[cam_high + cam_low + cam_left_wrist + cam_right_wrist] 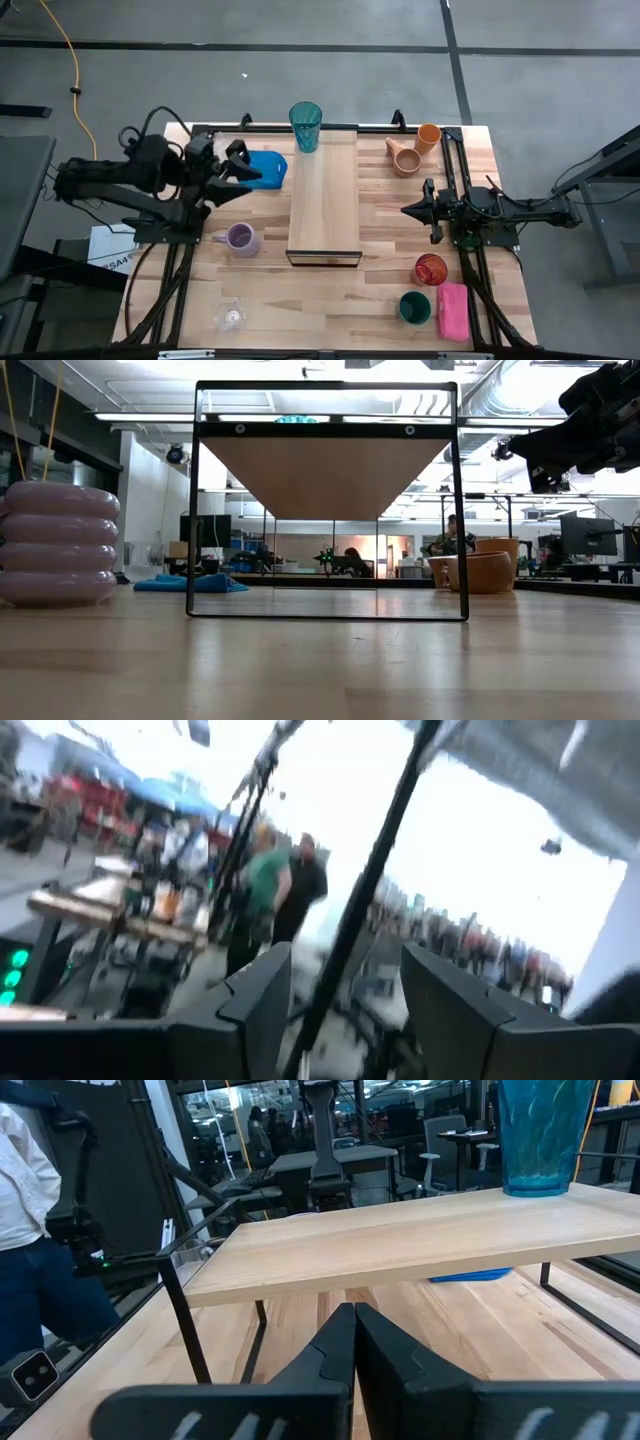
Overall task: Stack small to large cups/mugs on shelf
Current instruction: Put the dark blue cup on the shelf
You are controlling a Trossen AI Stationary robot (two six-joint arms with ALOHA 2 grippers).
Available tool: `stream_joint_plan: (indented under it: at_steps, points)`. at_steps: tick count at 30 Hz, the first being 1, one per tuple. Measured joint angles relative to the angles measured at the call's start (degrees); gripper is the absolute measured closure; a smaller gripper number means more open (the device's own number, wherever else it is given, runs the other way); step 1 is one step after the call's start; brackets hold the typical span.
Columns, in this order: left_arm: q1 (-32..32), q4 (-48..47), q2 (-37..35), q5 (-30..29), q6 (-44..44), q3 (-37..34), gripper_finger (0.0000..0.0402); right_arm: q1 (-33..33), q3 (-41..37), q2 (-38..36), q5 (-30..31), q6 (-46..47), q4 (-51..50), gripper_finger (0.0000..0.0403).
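The teal tumbler (305, 125) stands upright on the far end of the light-wood shelf (323, 195), and also shows in the right wrist view (545, 1135). On the tabletop stand the lavender mug (240, 238), a clear glass (230, 315), the tan mug (403, 157), the orange cup (428, 137), the red cup (431, 268) and the dark green cup (414, 307). My left gripper (250, 167) is open and empty, raised left of the shelf over the blue cloth (268, 168). My right gripper (408, 210) is shut and empty, right of the shelf, pointing at its long side (420, 1230).
A pink sponge (452, 310) lies at the near right beside the dark green cup. The shelf's thin black frame (325, 615) stands on the table's middle. People show in the room beyond the table (275, 890).
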Motion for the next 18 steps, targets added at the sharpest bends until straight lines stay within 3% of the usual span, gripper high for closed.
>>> stream_joint_plan:
  at_steps: [3, 11, 18]
  points:
    - [-1.1, 4.3, -2.2, -2.8, -0.9, -4.5, 0.0225, 0.0, 0.0, 0.0, 0.0, 0.0, 0.0, 0.0403]
    - [-1.0, -1.0, -3.6, -6.3, -0.1, -6.2, 0.0225, 0.0, 0.0, 0.0, 0.0, 0.0, 0.0, 0.0403]
    - [-1.2, -1.6, -3.7, -1.3, -1.0, -6.2, 0.0225, 0.0, 0.0, 0.0, 0.0, 0.0, 0.0, 0.0403]
